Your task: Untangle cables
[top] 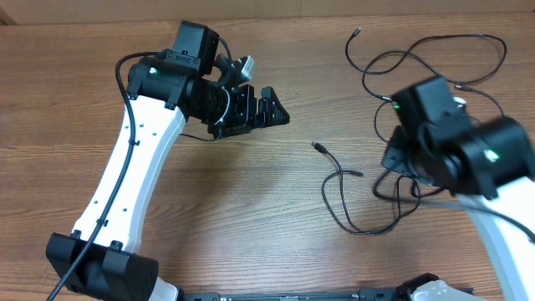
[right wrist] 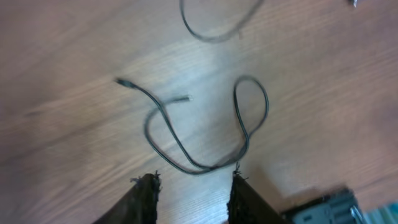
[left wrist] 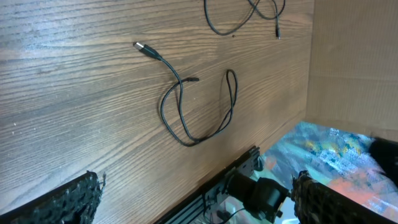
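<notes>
The wood-grain table point(top: 251, 209) carries two loose black cables. The short cable point(left wrist: 161, 111) lies looped just ahead of the right fingers point(right wrist: 146, 196). The long cable point(top: 468, 36) sprawls beyond them, well apart from the left fingers point(left wrist: 74, 199).

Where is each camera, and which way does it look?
Overhead: above the table, facing down; left arm and right arm show.
Left wrist: on left arm, facing the looped cable; open jaws show.
Right wrist: on right arm, close above that cable; its jaws show.
Shared: both wrist views see that cable.
</notes>
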You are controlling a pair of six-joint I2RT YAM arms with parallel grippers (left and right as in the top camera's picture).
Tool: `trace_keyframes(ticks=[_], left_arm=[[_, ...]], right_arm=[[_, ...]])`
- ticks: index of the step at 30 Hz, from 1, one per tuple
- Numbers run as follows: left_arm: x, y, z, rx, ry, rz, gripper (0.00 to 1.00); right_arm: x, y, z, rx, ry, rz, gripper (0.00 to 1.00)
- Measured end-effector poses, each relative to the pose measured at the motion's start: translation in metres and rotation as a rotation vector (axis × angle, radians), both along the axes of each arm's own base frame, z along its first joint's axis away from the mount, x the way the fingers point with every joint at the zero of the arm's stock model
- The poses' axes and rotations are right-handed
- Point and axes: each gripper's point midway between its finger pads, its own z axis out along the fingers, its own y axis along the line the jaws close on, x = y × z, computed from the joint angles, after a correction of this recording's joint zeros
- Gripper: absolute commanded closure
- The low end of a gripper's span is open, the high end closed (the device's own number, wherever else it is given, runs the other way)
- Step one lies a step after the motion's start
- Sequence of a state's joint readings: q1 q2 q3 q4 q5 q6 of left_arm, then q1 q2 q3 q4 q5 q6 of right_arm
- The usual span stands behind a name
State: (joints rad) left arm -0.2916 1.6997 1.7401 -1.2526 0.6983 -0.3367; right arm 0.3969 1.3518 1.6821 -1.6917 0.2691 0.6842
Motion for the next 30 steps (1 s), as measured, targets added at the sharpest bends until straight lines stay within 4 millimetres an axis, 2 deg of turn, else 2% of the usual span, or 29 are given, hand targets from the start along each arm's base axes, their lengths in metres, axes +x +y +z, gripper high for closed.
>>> trace_keyframes(ticks=[4, 6, 11, 15, 18, 19, 20, 22, 30], left_arm=[[-0.001, 0.002, -0.002, 0.015, 0.007, 0.005, 0.0], [-0.002, 0.004, -0.004, 0.027, 0.012, 0.008, 0.0], [-0.003, 0.007, -0.007, 0.049, 0.019, 0.014, 0.0], [-0.001, 0.008, -0.008, 0.059, 0.013, 0.019, 0.0], [-0.001, 0.009, -0.009, 0.067, 0.01, 0.022, 0.0], [-0.001, 0.01, -0.009, 0.069, 0.009, 0.023, 0.0], [-0.001, 0.01, -0.009, 0.07, 0.009, 0.023, 0.0], [-0.001, 0.01, -0.009, 0.074, 0.01, 0.024, 0.0], [0.0, 0.011, -0.01, 0.08, 0.008, 0.026, 0.0]], right_arm=[[0.005, -0.009, -0.029, -0.035, 0.104, -0.063, 0.33], [0.006, -0.018, -0.037, -0.05, 0.139, -0.094, 0.28], [0.003, -0.052, -0.058, -0.067, 0.197, -0.227, 0.28], [-0.001, -0.075, -0.086, -0.066, 0.245, -0.308, 0.29], [0.001, -0.075, -0.11, -0.034, 0.263, -0.301, 0.3], [0.003, -0.072, -0.123, -0.014, 0.266, -0.288, 0.33], [0.003, -0.072, -0.125, -0.012, 0.271, -0.282, 0.34], [0.002, -0.068, -0.142, 0.006, 0.282, -0.264, 0.41], [0.004, -0.063, -0.189, 0.026, 0.304, -0.241, 0.46]])
